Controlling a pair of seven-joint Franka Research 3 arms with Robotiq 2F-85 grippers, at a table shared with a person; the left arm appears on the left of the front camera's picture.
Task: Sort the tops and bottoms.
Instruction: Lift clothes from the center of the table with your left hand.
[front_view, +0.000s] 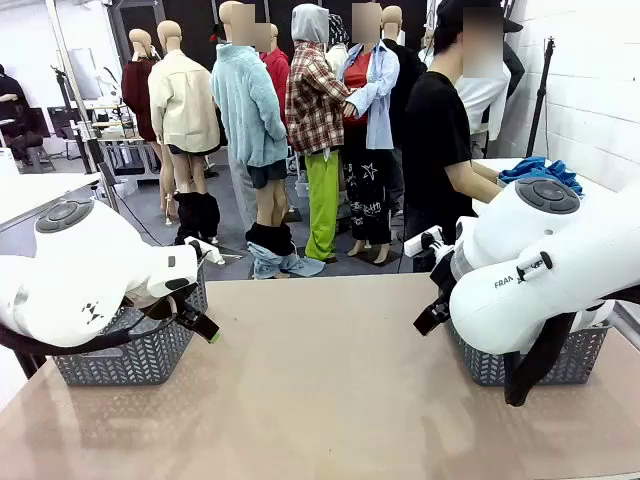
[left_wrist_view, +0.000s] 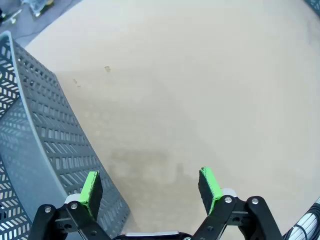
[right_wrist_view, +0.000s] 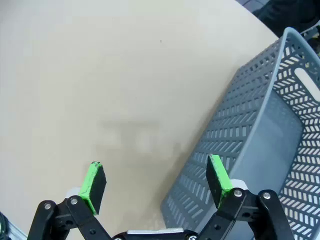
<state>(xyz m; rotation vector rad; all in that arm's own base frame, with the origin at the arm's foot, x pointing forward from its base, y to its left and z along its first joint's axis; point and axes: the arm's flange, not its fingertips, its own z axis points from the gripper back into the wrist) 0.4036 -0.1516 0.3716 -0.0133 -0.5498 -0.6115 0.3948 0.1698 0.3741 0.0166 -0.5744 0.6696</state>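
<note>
Left basket (front_view: 130, 362) was half hidden behind the left arm (front_view: 80, 285), so its contents couldn't be told. Right basket (front_view: 585, 358) was mostly covered by the right arm (front_view: 540, 250). Blue garments (front_view: 540, 170) at far right were partly hidden by that arm's joint, count unclear. The person's (front_view: 435, 140) hands were hidden behind the same arm. In both wrist views the basket ran off the picture's edges.

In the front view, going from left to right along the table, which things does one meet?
Left grey basket → left claw → bare tabletop → right claw → right grey basket.
</note>
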